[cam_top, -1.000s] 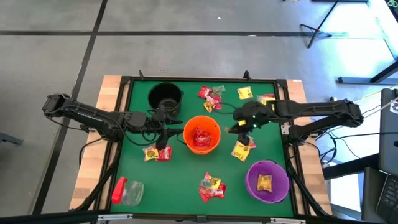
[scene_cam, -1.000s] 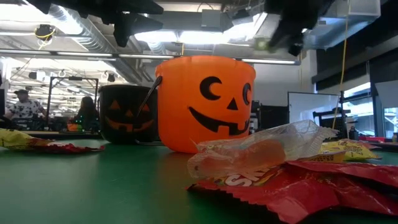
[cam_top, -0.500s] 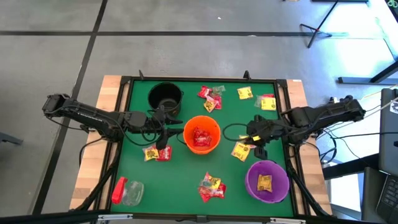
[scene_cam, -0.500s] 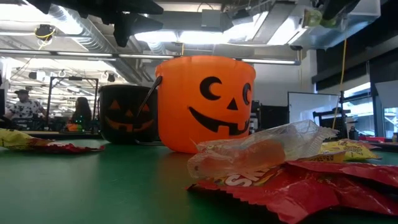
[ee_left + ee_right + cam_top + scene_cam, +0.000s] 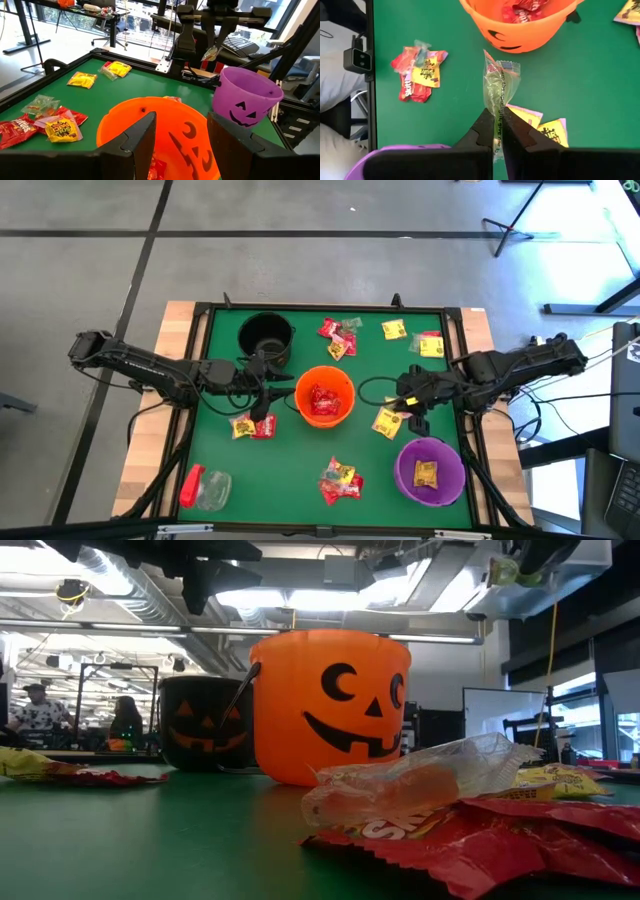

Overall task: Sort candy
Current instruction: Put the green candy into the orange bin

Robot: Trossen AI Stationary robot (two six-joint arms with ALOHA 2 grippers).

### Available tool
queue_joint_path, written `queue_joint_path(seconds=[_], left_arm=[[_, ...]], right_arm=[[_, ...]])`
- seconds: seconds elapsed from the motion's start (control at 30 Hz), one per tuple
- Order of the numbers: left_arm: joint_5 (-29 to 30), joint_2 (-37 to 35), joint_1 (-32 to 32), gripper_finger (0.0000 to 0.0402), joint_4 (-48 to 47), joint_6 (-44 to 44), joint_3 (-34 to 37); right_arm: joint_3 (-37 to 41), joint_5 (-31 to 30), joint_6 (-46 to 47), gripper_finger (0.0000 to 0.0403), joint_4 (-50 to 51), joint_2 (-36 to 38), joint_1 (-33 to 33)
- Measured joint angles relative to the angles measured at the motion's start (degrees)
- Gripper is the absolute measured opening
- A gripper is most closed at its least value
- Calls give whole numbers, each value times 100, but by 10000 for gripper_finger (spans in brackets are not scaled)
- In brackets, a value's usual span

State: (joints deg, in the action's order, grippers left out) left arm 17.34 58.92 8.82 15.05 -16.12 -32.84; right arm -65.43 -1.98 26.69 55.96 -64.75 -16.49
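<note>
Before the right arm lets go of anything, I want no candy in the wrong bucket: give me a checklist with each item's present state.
1. Right gripper shut on the greenish candy packet: ok, the fingers pinch its lower end and it hangs clear of the table.
2. Packet over a bucket: not ok. In the high view the gripper hangs over yellow packets on the table between the orange bucket and the purple bucket.
3. Orange bucket holds only red packets: ok, as far as its opening shows.
4. Purple bucket holds yellow only: ok, one yellow packet visible.
5. Black bucket contents: cannot tell.
6. Left gripper out of the way: ok, open beside the orange bucket, across from the right arm.
</note>
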Motion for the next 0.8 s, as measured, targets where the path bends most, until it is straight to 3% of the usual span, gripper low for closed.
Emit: queue_joint_path(seconds=[0.13,0.33,0.47,0.6,0.8], left_arm=[[-2,0,0,167,0,2,0],[-4,0,0,167,0,17,0],[-7,0,0,167,0,-4,0],[-7,0,0,167,0,-28,0],[-7,0,0,167,0,-33,0]], right_arm=[[1,44,-10,14,12,0,0],[0,1240,307,14,359,0,-37],[2,1617,857,14,666,13,-524],[2,1588,1184,14,706,-13,-1225],[2,907,1540,14,432,-43,-2008]])
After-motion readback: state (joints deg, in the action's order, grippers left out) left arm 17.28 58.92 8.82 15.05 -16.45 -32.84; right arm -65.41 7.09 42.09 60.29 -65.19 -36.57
